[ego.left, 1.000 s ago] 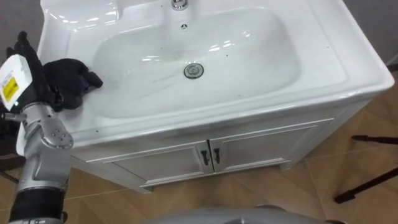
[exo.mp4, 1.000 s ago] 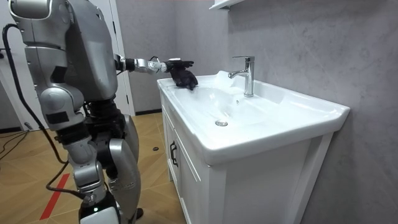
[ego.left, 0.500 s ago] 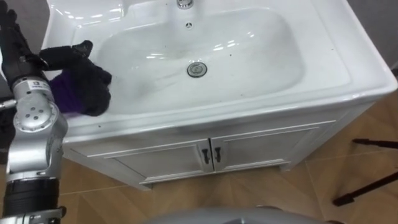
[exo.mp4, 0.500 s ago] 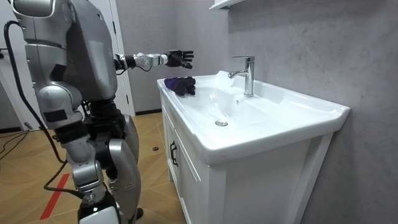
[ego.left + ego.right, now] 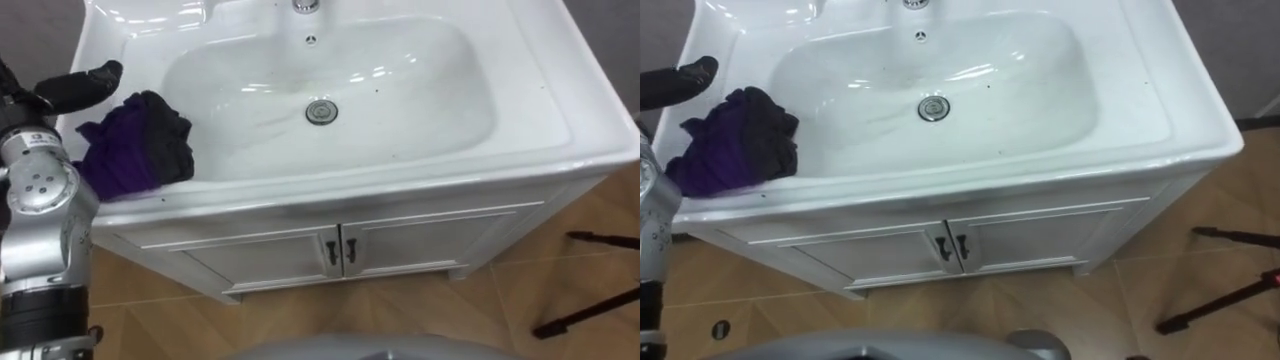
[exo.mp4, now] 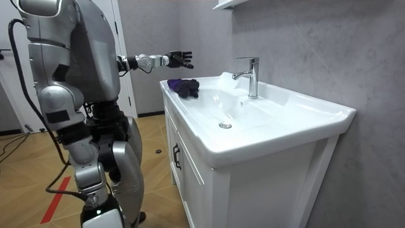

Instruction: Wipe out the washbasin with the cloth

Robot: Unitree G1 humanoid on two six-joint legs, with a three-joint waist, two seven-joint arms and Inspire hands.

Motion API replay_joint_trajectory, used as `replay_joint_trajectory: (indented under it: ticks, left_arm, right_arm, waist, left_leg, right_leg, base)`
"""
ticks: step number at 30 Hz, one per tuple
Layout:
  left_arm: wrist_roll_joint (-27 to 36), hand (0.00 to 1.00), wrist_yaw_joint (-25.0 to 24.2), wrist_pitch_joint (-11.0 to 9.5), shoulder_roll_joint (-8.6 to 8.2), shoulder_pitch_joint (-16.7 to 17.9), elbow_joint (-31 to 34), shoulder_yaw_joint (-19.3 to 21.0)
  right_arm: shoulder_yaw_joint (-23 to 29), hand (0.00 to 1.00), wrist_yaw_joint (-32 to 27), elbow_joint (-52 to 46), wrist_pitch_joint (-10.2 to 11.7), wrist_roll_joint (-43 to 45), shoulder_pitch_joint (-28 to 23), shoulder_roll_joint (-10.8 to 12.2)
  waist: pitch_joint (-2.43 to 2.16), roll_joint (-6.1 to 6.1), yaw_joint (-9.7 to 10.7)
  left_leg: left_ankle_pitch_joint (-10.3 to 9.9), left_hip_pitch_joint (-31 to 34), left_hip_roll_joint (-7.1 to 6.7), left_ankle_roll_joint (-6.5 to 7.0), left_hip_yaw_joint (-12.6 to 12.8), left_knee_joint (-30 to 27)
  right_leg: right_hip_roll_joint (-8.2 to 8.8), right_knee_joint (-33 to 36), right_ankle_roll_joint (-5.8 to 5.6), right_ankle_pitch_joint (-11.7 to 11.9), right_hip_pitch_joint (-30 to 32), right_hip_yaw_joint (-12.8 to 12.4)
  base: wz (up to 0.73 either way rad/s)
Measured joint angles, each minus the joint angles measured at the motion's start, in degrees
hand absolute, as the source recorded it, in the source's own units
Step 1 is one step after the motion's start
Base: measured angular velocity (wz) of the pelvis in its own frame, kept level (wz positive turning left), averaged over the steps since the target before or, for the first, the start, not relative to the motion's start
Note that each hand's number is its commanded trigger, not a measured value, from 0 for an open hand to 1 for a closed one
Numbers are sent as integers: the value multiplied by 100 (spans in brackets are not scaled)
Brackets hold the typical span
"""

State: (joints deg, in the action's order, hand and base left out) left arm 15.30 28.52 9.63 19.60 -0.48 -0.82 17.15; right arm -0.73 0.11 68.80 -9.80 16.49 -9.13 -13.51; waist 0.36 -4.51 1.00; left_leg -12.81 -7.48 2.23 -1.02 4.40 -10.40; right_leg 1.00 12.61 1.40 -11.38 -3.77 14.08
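Cloth (image 5: 135, 145) released on basin (image 5: 565, 115) left rim, left hand (image 6: 179, 59) now lifted clear, fingers straight, empty

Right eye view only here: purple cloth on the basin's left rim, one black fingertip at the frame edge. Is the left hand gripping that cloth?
Observer: No. In the room view the left hand hangs open, fingers spread, in the air above the cloth and clear of it.
Operator: Tap is cropped at my top edge. Is it anywhere near the hand?
Observer: No. The chrome tap stands upright behind the bowl of the basin, spout out over it, well off to the room view's right of the hand.
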Motion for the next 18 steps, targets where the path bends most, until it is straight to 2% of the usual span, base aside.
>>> replay_joint_trajectory:
  ticks: [3,5,6,9,12,14,15,17,18]
  left_arm:
    - [-11,0,402,-97,-2,0,118,408]
    - [-11,0,764,-290,-9,30,187,672]
    - [-11,0,944,-381,-17,66,180,789]
    - [-6,0,1293,-549,-93,286,147,964]
    - [54,0,1487,-570,-95,545,95,987]
    - [92,0,1639,-675,-101,778,-219,1044]
    - [100,0,1691,-676,-104,792,-317,1090]
    - [127,0,1893,-744,-111,843,-702,1361]
    - [130,0,1925,-791,-111,891,-822,1423]
  right_arm:
    - [35,0,-32,2,-3,-15,-25,1]
    - [45,0,-116,-10,39,-19,-94,2]
    - [43,0,-140,-11,45,-14,-111,2]
    - [41,0,-144,-1,46,-6,-107,9]
    - [43,0,-142,-12,48,-2,-107,16]
    - [126,0,-155,2,51,4,-142,17]
    - [154,0,-158,-2,55,1,-152,21]
    - [206,0,-160,-39,54,-25,-222,16]
    - [206,0,-160,-38,53,-24,-219,9]
  waist:
    - [-40,-7,-102]
    - [-48,13,-184]
    - [-33,38,-241]
    - [-33,74,-320]
    - [-50,115,-329]
    - [-64,122,-420]
    - [-66,113,-458]
    - [-99,144,-626]
    - [-102,142,-633]
  left_leg:
    - [0,-33,5,0,13,-5]
    - [0,-43,3,0,4,12]
    - [0,-77,2,0,7,24]
    - [0,-103,-15,0,-8,22]
    - [0,-76,-51,0,-109,-11]
    - [-1,-77,-70,1,-160,-32]
    - [-1,-70,-75,1,-174,-40]
    - [-1,-77,-85,1,-219,-38]
    - [-1,-76,-89,2,-239,-38]
  right_leg:
    - [-5,35,13,-16,67,-53]
    - [4,107,18,-19,27,-45]
    - [5,112,18,-23,12,-55]
    - [21,108,2,-40,-9,-48]
    - [68,111,-24,-77,8,40]
    - [85,114,-32,-83,-4,43]
    - [89,114,-34,-81,-6,50]
    - [98,130,-41,-77,-7,38]
    - [103,134,-43,-76,-8,43]
  base:
    - [-13]
    - [-4]
    - [0]
    - [4]
    - [18]
    - [6]
    - [0]
    - [0]
    - [0]
